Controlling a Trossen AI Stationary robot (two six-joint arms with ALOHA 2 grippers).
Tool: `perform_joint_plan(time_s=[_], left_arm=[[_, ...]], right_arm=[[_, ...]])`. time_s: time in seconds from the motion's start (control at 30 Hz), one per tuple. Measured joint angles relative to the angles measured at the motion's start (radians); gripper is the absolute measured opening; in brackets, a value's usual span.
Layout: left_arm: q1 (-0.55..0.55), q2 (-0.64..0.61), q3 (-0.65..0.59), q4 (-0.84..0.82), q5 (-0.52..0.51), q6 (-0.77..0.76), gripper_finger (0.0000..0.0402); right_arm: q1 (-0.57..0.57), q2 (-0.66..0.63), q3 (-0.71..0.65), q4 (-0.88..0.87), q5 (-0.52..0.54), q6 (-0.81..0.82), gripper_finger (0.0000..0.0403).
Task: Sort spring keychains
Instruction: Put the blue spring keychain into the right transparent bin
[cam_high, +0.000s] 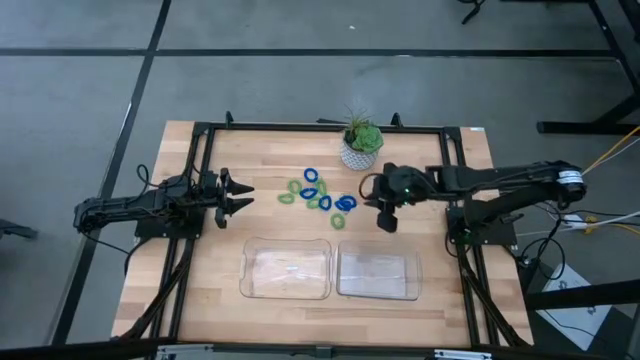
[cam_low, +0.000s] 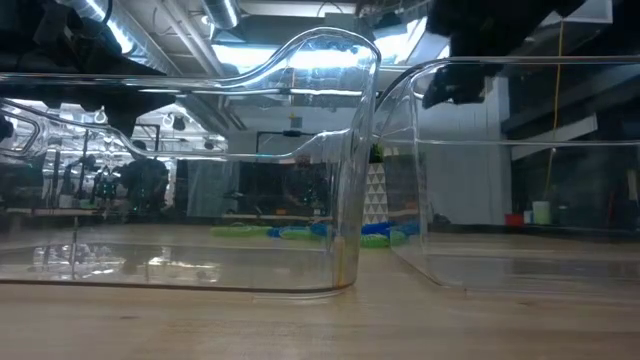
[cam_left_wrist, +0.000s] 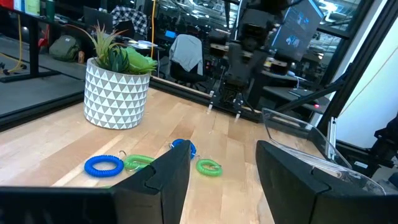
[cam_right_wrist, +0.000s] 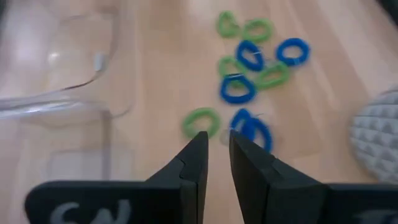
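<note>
Several small coiled spring keychains (cam_high: 318, 195), some blue and some light green, lie loose on the wooden table in front of the plant. The right wrist view shows the same spring keychains (cam_right_wrist: 249, 68) spread out flat. My right gripper (cam_right_wrist: 216, 146) hangs above the table at the pile's right edge, slanting down, its fingers a narrow gap apart with nothing between them. The nearest pieces below its tips are a green ring (cam_right_wrist: 200, 122) and a blue ring (cam_right_wrist: 252, 129). My left gripper (cam_high: 238, 195) waits open at the table's left, pointing level toward the pile.
Two clear trays stand side by side near the front edge, the left tray (cam_high: 248, 262) and the right tray (cam_high: 412, 262). A potted plant in a white patterned pot (cam_high: 361, 145) stands just behind the pile. A black frame (cam_high: 300, 127) runs around the table.
</note>
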Motion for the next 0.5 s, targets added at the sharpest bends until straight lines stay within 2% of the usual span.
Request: perform_joint_plan(time_s=[0.13,0.3,0.5], left_arm=[[0.000,0.000,0.000,0.000,0.000,0.000,0.0178],[0.000,0.000,0.000,0.000,0.000,0.000,0.0178],[0.000,0.000,0.000,0.000,0.000,0.000,0.0178]], right_arm=[[-0.063,0.024,0.000,0.047,0.000,-0.089,0.0067],[-0.139,0.068,0.000,0.091,0.061,-0.065,0.0067],[-0.172,0.130,0.026,0.069,-0.022,-0.113,0.0091]])
